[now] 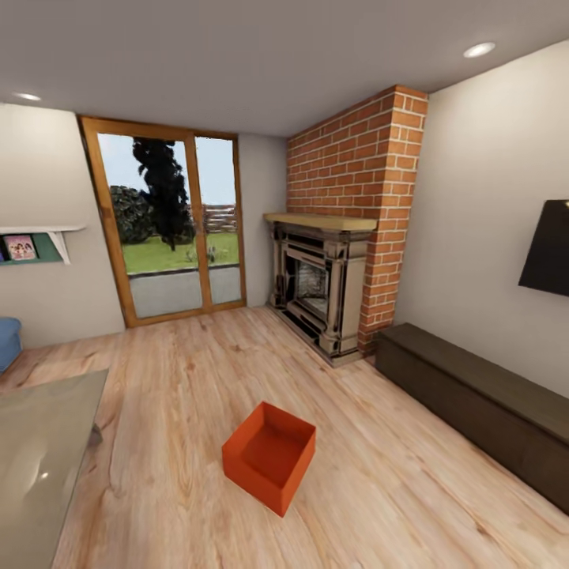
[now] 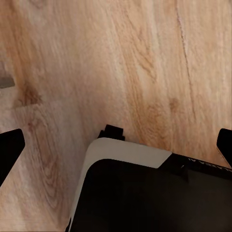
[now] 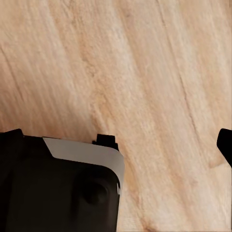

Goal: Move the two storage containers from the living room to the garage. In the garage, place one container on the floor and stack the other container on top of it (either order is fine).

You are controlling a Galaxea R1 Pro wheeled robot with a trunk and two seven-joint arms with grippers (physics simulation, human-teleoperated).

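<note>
**One tub ahead on the planks, both arms hanging over bare floor**

At the lower left of the head view sits the corner of a glassy grey table point(image 1: 43, 442), with a blue seat edge point(image 1: 8, 340) above it at the left border. Moving right, a storage container point(image 1: 269, 456) lies on the wood-plank floor point(image 1: 182, 371) at lower centre, open side up, empty, one corner turned toward the camera so its long axis runs diagonally from lower left toward upper right. Only this one container is visible. Beyond it stand the glass door point(image 1: 170, 221), then the brick fireplace point(image 1: 348, 229), then the dark bench point(image 1: 482, 403) and the wall TV point(image 1: 549, 249) at the right edge.

The left gripper point(image 2: 116, 142) shows dark fingertips at the two side edges of its wrist view, standing apart, holding nothing, above planks and the robot's own base. The right gripper point(image 3: 116, 140) likewise has its fingers spread wide and empty.

Judgement: the tub lies straight ahead and slightly left of frame centre, well apart from both hands, so neither arm is clearly nearer. The base must probably close in first.
</note>
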